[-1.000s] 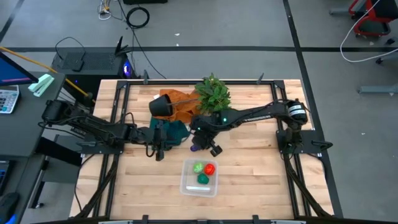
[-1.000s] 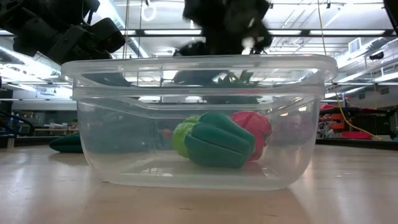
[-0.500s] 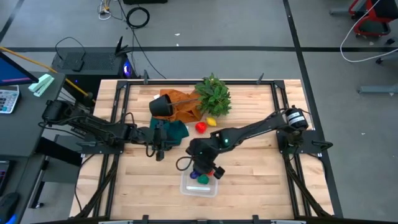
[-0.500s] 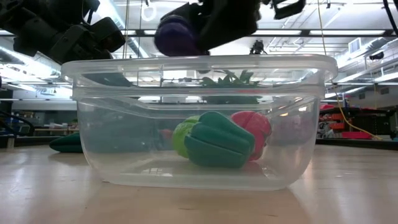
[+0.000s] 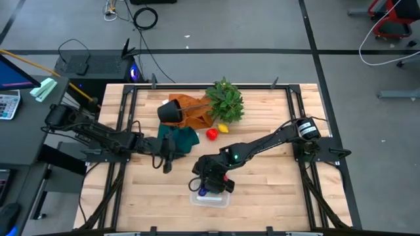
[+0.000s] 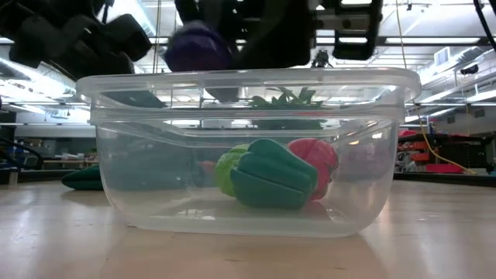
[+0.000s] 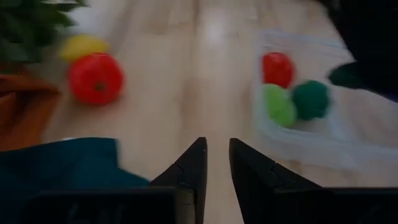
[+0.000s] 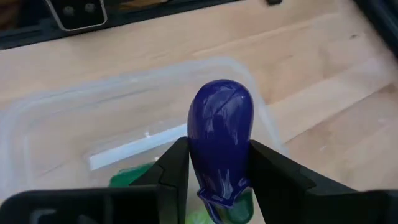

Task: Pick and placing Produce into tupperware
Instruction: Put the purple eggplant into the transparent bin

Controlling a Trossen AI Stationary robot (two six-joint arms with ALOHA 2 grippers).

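My right gripper (image 5: 209,185) hangs over the clear tupperware (image 5: 223,202) and is starting to open around the purple produce piece (image 8: 221,124), which shows above the tub's rim in the low view (image 6: 198,46). In the tub lie a red piece (image 6: 316,161), a light green piece (image 6: 226,172) and a dark green one (image 6: 271,177). Another red piece (image 5: 212,134) and the yellow piece (image 5: 224,128) rest on the table by the leafy plant. My left gripper (image 5: 165,161) waits left of the tub with a narrow gap between its fingers (image 7: 217,152). My right gripper still has the purple piece between its two fingers (image 8: 177,165), one on each side of its lower half (image 8: 200,171). The piece lies along the fingers, its rounded end (image 8: 221,93) sticking out past their tips. It is lifted clear, above the tub's open top.
A tipped black pot (image 5: 170,110), an orange cloth (image 5: 195,108) and the bushy plant (image 5: 225,98) sit toward the far edge. A teal cloth (image 5: 182,137) lies by my left gripper. Bare wood shows right of the tub (image 5: 275,183).
My right gripper has carried the purple piece from beside the teal cloth toward the table's near edge and now stands over the tub, starting to open around it. The pieces in the tub have kept still.
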